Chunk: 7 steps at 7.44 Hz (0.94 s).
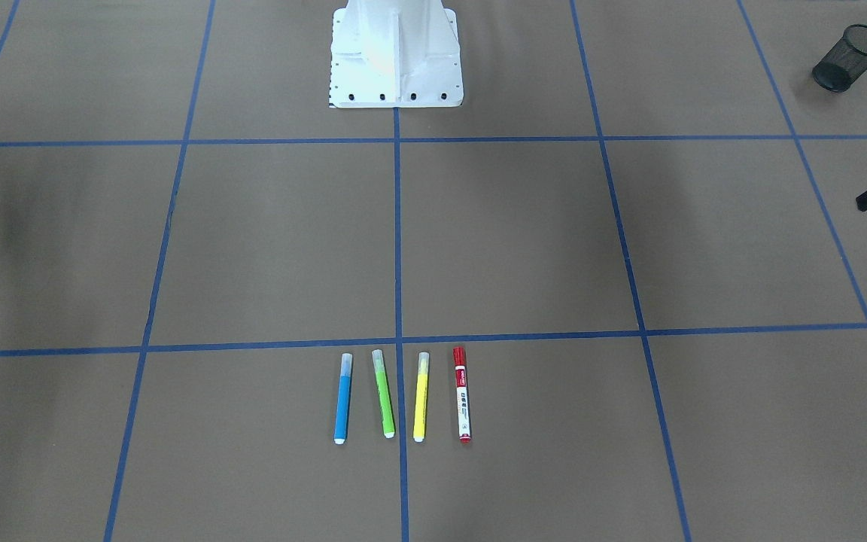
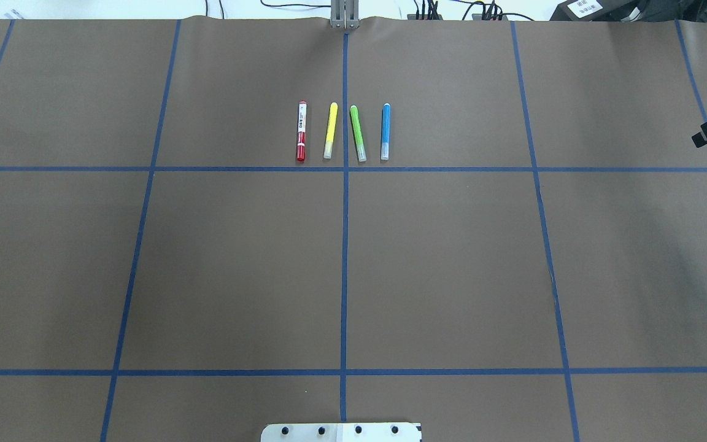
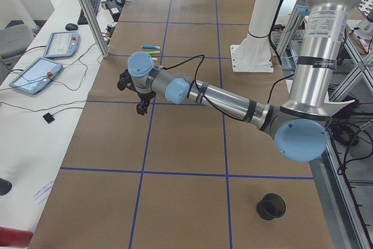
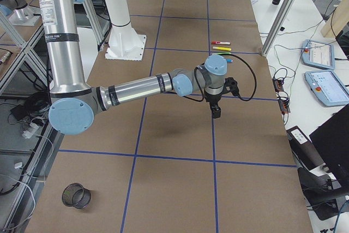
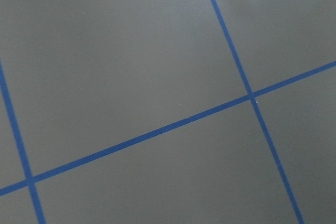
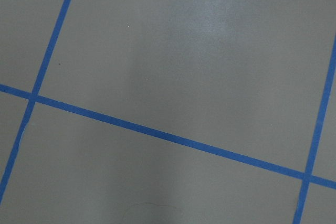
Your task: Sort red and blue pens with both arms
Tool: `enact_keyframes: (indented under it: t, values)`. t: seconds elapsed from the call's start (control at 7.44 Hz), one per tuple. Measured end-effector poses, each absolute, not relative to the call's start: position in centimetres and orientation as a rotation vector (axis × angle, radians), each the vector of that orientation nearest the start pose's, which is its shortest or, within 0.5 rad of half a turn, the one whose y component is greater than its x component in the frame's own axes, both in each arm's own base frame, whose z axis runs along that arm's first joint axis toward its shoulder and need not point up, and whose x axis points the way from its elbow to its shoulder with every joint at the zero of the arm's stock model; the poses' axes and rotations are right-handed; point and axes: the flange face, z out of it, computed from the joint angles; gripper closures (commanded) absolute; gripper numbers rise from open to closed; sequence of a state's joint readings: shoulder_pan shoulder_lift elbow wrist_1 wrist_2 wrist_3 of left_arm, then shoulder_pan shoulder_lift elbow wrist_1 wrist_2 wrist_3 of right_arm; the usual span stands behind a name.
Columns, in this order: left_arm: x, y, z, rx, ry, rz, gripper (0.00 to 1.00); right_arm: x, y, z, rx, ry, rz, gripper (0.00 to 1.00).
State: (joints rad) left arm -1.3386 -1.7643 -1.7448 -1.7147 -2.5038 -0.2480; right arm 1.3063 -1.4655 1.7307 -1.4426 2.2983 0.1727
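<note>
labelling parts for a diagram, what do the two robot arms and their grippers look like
The left arm and right arm are silver and dark grey tubes with pale blue round joint caps. A printed label marks each large silver tube, and a black cable loops by each wrist. The left gripper and right gripper are small and black.

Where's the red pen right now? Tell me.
In the overhead view the red pen lies at the left end of the marker row, beside the yellow marker, just beyond the far blue tape line.
</note>
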Motion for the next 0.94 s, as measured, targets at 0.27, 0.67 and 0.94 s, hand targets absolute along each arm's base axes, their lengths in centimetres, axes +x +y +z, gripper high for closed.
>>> enact_keyframes:
  t: [0.27, 0.67, 0.94]
  values:
    - [17.1, -59.0, 38.9, 0.161, 0.97, 0.193, 0.0, -7.8, -54.2, 51.3, 0.211, -0.784, -0.231, 0.0]
    - [30.4, -63.3, 33.7, 0.0, 0.955, 0.198, 0.0, -7.9, -54.3, 51.4, 0.209, -0.782, -0.231, 0.0]
    - [38.4, -65.9, 30.9, -0.104, 0.933, 0.16, 0.0, -7.9, -54.3, 51.4, 0.209, -0.782, -0.23, 0.0]
